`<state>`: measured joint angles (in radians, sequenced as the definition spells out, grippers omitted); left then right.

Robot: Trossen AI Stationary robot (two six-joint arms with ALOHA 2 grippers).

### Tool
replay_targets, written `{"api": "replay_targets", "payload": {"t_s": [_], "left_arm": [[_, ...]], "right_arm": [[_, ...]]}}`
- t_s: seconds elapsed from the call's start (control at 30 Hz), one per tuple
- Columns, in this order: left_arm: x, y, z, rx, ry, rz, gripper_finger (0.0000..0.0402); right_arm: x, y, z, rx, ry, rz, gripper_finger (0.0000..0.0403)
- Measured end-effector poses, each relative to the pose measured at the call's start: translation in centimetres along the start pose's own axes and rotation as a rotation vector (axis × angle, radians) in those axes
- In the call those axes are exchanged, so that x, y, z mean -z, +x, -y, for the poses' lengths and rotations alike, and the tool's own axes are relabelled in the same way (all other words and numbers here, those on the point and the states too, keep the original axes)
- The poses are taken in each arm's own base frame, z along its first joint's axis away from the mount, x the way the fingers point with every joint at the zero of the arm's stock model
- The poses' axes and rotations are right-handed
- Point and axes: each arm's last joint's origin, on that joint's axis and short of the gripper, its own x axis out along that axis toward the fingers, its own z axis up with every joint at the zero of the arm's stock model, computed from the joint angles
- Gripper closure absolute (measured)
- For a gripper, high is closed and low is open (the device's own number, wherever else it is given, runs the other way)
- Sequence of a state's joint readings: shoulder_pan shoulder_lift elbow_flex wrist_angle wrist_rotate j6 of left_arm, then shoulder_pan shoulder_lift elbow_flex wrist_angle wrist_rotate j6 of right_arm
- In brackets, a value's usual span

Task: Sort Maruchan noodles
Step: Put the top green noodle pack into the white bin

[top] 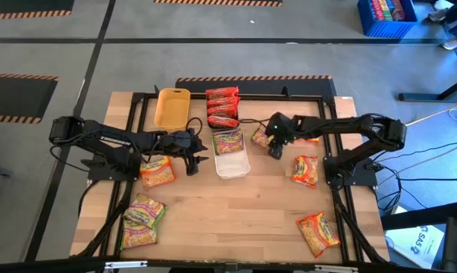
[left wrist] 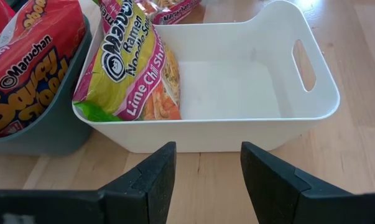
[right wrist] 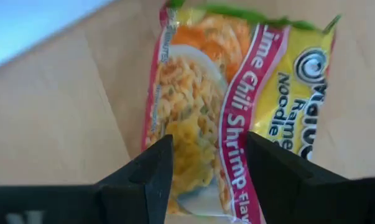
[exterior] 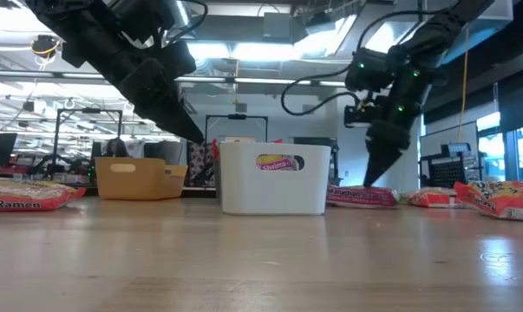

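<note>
A green-pink Maruchan packet [right wrist: 237, 93] is held just right of the white tray [top: 233, 167]. My right gripper [right wrist: 206, 180] grips it, pointing steeply down, its tips [exterior: 369, 178] closed on the packet [exterior: 361, 197]. My left gripper [left wrist: 206, 180] stands open at the tray's left side [top: 194, 159] with nothing between its fingers. Another green-pink packet [left wrist: 128, 62] leans inside the white tray [left wrist: 237, 93] against its far end wall. Red packets [top: 222, 106] fill a dark tray behind it.
A yellow tray [top: 173, 108] stands at the far left. Loose packets lie on the table: green-pink ones at the near left [top: 141, 220], orange ones at the left, right [top: 305, 171] and near right [top: 319, 231]. The middle front is bare wood.
</note>
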<state>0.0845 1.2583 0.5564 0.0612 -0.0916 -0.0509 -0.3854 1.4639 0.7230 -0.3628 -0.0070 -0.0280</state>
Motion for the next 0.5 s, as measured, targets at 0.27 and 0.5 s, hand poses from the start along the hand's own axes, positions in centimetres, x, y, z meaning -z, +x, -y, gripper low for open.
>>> {"api": "replay_targets", "payload": {"t_s": [0.27,0.5], "left_arm": [[0.0,0.0,0.0,0.001,0.000,0.000,0.0227],[0.1,-0.1,1.0,0.047,0.022,0.000,0.0227]], "right_arm": [[1.3,0.4,-3.0,-0.040,-0.057,-0.033,0.0221],[2.4,0.0,-7.6,-0.117,-0.087,-0.072,0.0221]]}}
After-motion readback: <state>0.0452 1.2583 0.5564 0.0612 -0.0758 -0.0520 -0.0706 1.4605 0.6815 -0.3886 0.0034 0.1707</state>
